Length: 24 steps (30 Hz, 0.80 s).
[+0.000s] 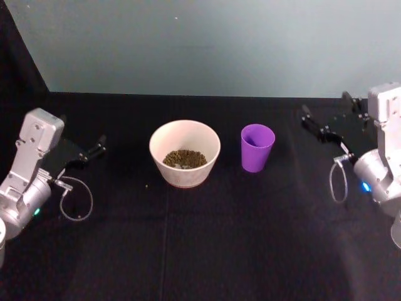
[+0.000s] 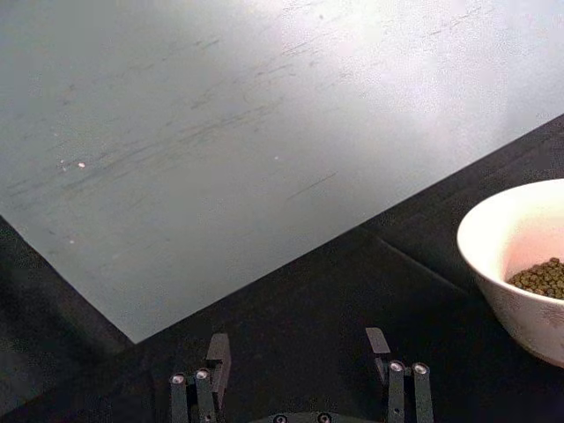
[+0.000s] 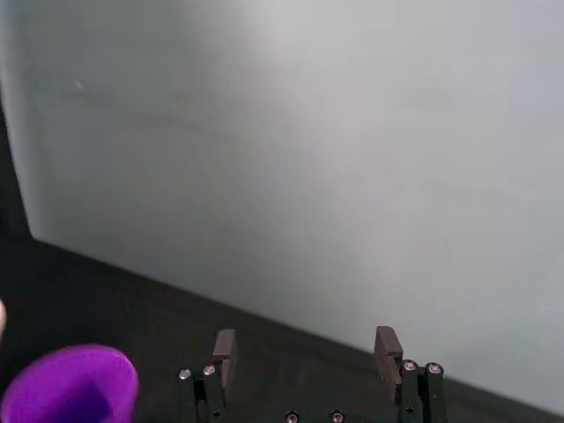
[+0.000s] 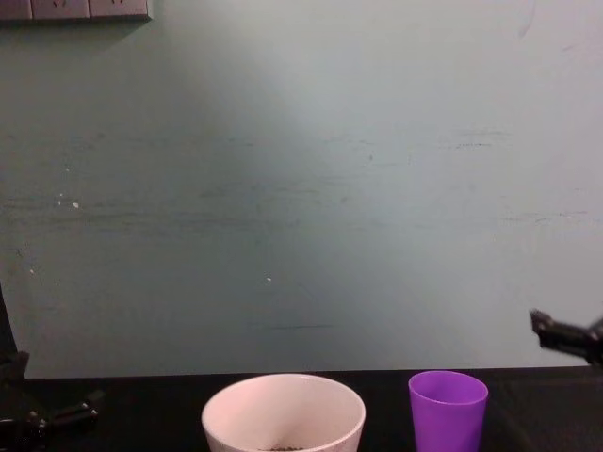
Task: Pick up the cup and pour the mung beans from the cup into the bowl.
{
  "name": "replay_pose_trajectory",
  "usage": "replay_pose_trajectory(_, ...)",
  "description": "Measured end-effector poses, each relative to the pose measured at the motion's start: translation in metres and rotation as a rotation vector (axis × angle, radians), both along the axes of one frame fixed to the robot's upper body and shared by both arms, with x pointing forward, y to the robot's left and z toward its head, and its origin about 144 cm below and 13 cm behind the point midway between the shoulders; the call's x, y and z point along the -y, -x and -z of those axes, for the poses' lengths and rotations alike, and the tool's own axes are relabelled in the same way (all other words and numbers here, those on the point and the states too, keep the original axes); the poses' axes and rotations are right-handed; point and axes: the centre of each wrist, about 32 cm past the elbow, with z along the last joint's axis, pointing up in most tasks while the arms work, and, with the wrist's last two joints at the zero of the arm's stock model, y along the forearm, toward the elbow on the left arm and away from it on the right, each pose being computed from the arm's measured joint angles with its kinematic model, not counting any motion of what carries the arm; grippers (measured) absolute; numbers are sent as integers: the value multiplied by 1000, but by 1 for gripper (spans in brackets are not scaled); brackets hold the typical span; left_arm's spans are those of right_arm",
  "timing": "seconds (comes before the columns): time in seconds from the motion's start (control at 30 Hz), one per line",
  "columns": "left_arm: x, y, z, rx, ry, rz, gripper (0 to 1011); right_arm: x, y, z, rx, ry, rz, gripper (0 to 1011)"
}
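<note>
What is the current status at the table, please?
Left gripper and right gripper open, empty, out at the sides. Cup upright right of bowl, apart. Mung beans in bowl. Nothing in the way.

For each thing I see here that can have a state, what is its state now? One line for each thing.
cup: upright on the table, right of the bowl, not held
bowl: upright, holding mung beans
left gripper: open, empty, left of the bowl
right gripper: open, empty, right of the cup
</note>
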Motion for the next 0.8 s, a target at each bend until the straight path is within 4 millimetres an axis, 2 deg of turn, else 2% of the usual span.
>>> replay_pose_trajectory(0.2, 0, 0, 0, 0, 0, 0, 1000, 5, 0, 17, -74, 35, 36, 1004)
replay_pose_trajectory(0.4, 0, 0, 0, 0, 0, 0, 1000, -2, -2, 35, -136, 60, 35, 1004)
replay_pose_trajectory(0.8, 0, 0, 0, 0, 0, 0, 1000, -9, -2, 39, -140, 59, 75, 1004)
